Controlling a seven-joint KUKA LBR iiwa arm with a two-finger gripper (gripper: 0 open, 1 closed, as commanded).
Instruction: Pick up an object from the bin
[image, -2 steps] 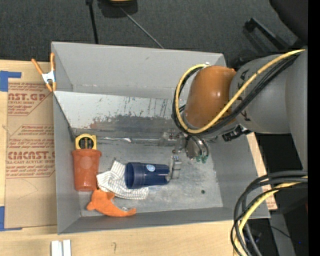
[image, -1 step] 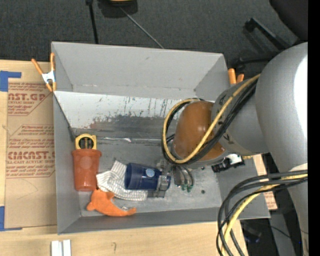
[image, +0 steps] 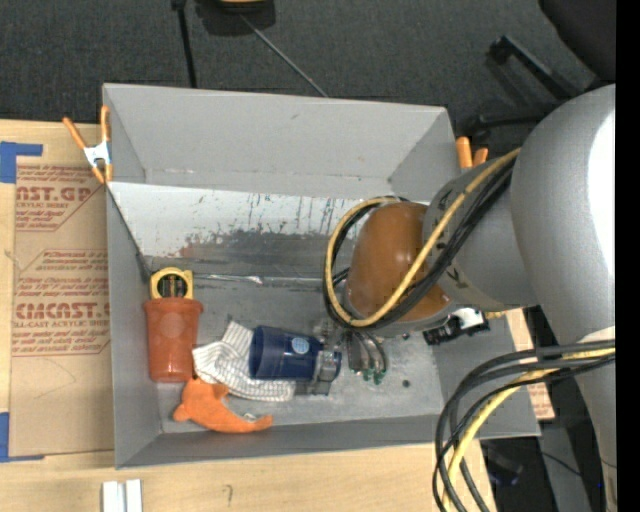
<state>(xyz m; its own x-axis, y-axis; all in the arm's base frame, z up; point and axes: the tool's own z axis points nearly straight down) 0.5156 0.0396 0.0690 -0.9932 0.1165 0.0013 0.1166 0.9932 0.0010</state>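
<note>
Pincer sits low on the bin floor, right of centre near the front wall, tucked beneath the arm's glossy orange wrist cover. From up here I cannot tell whether it is spread or pressed together.

Right against its left side lies the dark blue plastic cup, tipped over: a smooth rounded cylinder with a pale spot on the end facing the pincer. That looks like the candidate, though I can't see it actually pinched.

Here's the worry. A smooth round wall lying sideways can roll or squirt away if the grip lands off-centre, and only the cup's near end seems within reach.

Second worry: the cup rests partly on a crumpled white-and-grey woven cloth, soft and ribbed. That fabric could snag and come up with the cup, or let it slide.

Just in front, touching the cloth, is a floppy bright orange flat piece, rubbery-looking and easily nudged. Further left sits a tapered ribbed orange plastic tumbler beside the cloth, with a small yellow-and-black round thing just behind it. Both are clear of the action.

The looped yellow-and-black cables hang close to the floor of the scuffed grey metal bin, so a catch there is possible.
</note>
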